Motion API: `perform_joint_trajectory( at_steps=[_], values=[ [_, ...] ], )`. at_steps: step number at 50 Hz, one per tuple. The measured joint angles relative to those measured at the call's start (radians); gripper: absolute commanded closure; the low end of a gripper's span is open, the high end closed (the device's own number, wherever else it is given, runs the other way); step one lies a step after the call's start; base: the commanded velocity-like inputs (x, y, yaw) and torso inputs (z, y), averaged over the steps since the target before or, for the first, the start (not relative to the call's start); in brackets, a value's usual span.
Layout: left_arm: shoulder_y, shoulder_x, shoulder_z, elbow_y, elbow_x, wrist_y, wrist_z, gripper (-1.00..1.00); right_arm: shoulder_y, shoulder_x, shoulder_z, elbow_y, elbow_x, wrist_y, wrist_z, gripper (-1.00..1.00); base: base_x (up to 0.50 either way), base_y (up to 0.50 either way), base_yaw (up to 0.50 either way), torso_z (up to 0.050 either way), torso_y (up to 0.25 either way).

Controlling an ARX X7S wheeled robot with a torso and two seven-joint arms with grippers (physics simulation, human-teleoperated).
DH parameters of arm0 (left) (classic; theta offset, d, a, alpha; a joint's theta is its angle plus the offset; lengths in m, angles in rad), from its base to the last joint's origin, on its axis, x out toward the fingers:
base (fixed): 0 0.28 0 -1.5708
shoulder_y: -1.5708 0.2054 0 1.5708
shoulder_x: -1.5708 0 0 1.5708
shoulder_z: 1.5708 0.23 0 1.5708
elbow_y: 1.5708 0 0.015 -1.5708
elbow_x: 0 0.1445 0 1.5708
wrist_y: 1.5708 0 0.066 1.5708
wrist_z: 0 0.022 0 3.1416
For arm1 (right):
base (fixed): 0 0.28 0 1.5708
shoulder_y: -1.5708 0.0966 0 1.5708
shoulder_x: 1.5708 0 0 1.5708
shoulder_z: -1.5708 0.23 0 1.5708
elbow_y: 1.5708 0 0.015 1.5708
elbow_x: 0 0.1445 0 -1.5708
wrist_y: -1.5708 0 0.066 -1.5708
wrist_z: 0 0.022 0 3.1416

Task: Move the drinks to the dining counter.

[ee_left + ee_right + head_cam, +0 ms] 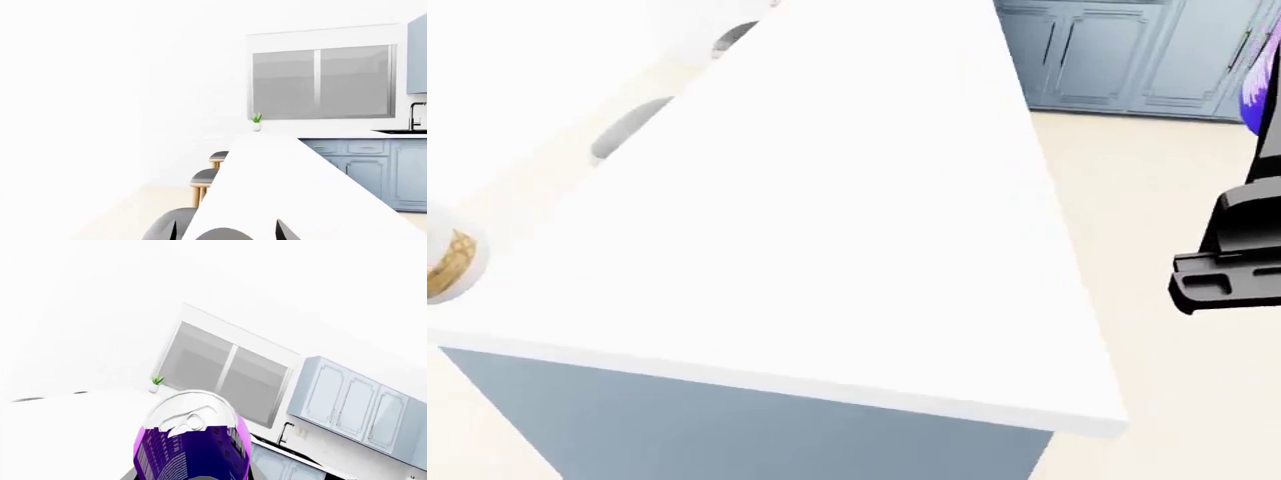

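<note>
The purple can (192, 442) sits close under my right wrist camera, silver top toward the lens. It appears carried in my right fingers, though the fingers themselves show there only as dark tips either side of it, so I cannot tell how they close on it. In the head view a purple sliver (1264, 95) shows at the far right edge above my right gripper (1228, 270), off to the side of the desk (868, 220) and over the floor. The white bottle (451, 262) with its beige label peeks in at the left edge, beside the desk's near corner. My left fingers (287, 232) show only as dark tips either side of a grey rounded shape, so whether they pinch the bottle I cannot tell.

To do this well, I judge I should bring each drink in over the white top, keep it upright, and lower it well inside the edge before letting go.

Most of the bottle is cut off, and the stools (213, 167) are partly hidden behind the top.
</note>
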Motion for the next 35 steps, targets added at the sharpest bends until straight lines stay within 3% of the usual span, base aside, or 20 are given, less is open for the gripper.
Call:
perform_joint_trajectory(
  at_steps=[8,18,31,35],
  values=[
    [0.002,0.001,-0.002,0.0,0.003,-0.002,0.0,1.0,0.047,-0.001,-0.042,0.0,-0.01,0.003,0.003,1.0,-0.48,-0.07,0.0,0.0,0.0],
    [0.005,0.003,-0.006,0.001,0.004,-0.004,0.001,1.0,0.069,-0.007,-0.067,0.0,-0.015,0.005,0.005,1.0,-0.14,-0.01,0.0,0.001,0.001],
    [0.006,0.001,-0.007,0.0,0.007,-0.003,0.002,1.0,0.026,-0.011,0.009,0.0,-0.001,0.018,0.006,1.0,-0.06,0.47,0.0,0.0,0.002],
    [0.009,0.002,-0.005,0.0,0.007,-0.002,0.003,1.0,0.015,-0.015,0.016,0.0,0.0,0.018,0.006,1.0,-0.01,0.09,0.0,0.0,0.003]
  ],
)
